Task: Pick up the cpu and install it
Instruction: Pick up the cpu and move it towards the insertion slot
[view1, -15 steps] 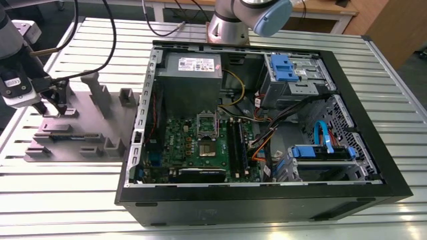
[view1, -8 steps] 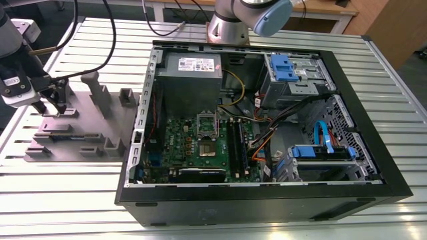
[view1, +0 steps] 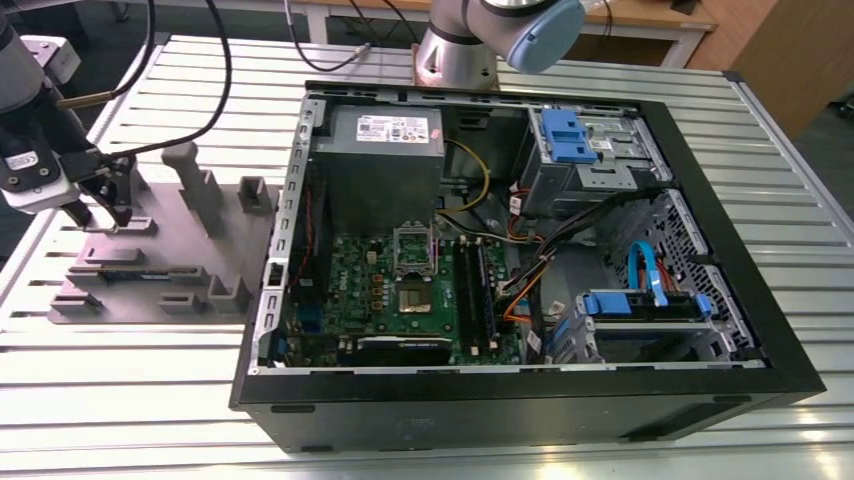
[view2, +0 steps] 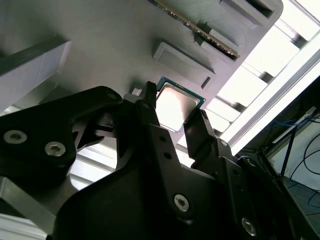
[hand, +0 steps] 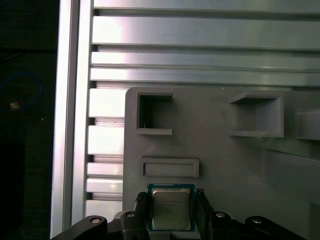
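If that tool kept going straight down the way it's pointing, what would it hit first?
Probably the cpu, lying directly under the tool on the grey plate; the gap is unclear.

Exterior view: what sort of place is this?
Probably a robotics lab bench for PC assembly: open computer case on a slatted aluminium table, grey parts fixture beside it, gripper at the fixture.

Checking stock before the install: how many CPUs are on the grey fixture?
1: the cpu lies flat on the grey fixture, right at the gripper. In the exterior view, the upright blocks may hide others.
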